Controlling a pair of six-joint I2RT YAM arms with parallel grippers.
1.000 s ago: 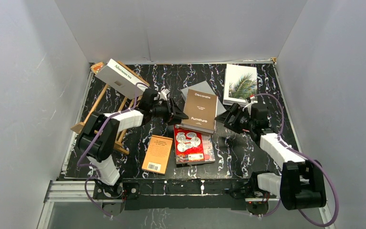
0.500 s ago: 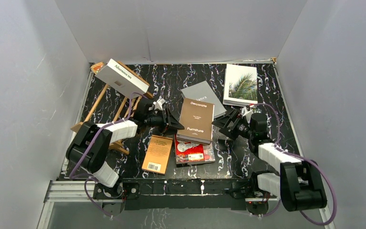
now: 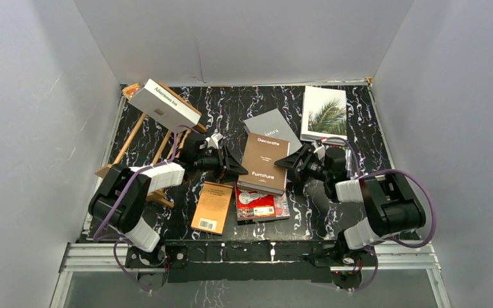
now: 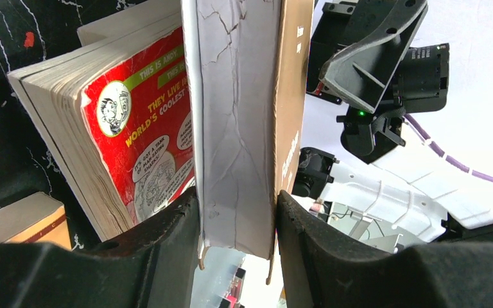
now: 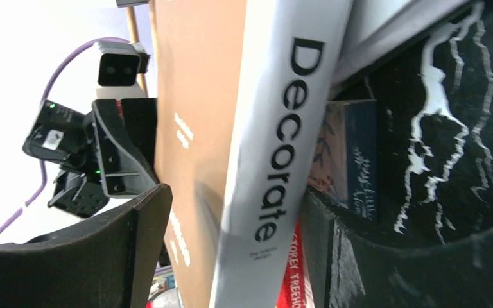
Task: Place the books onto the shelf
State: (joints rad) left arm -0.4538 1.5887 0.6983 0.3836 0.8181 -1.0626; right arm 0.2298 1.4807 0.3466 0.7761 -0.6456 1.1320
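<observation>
Decorate book [image 3: 266,163] clamped in left pincer [image 4: 236,218], straddled by right pincer [image 5: 231,250].

Red book [image 3: 257,204] mostly hidden under Decorate book [image 3: 266,163]; grey book [image 3: 271,123] partly

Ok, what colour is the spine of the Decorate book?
The Decorate book has a white spine with black lettering, clearest in the right wrist view.
</observation>
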